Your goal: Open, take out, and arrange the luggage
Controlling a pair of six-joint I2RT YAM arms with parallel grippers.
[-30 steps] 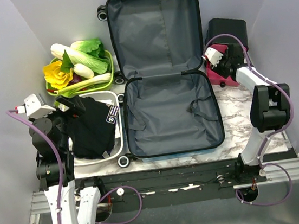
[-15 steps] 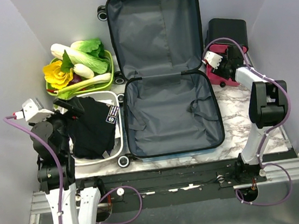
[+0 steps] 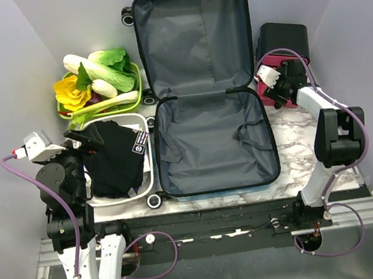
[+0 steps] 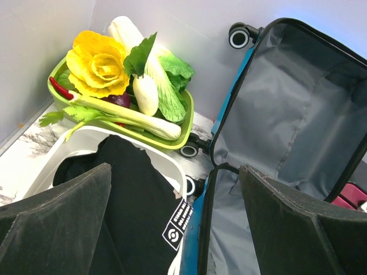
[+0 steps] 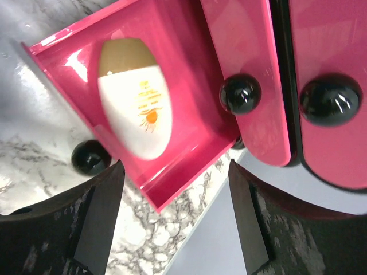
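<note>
The luggage (image 3: 214,143) lies open in the middle of the table, its lid against the back wall, and only grey lining shows inside (image 4: 287,120). My left gripper (image 3: 84,137) hangs open over a black garment (image 4: 120,195) lying in a white tub (image 4: 166,166) left of the case; nothing is between its fingers (image 4: 57,217). My right gripper (image 5: 175,220) is open in front of a pulled-out pink drawer (image 5: 189,69) of the black box (image 3: 282,34). A white bottle with a tan cap (image 5: 135,97) lies in that drawer, clear of the fingers.
A green tray (image 3: 135,84) of toy vegetables sits at the back left, beside the luggage wheels (image 4: 238,37). Two shut pink drawer fronts with black knobs (image 5: 330,100) sit beside the open one. Marble tabletop (image 5: 143,240) lies under my right gripper. Grey walls close in on three sides.
My left wrist has drawn back to the left and toward the near edge. My right wrist has shifted slightly away from the drawers.
</note>
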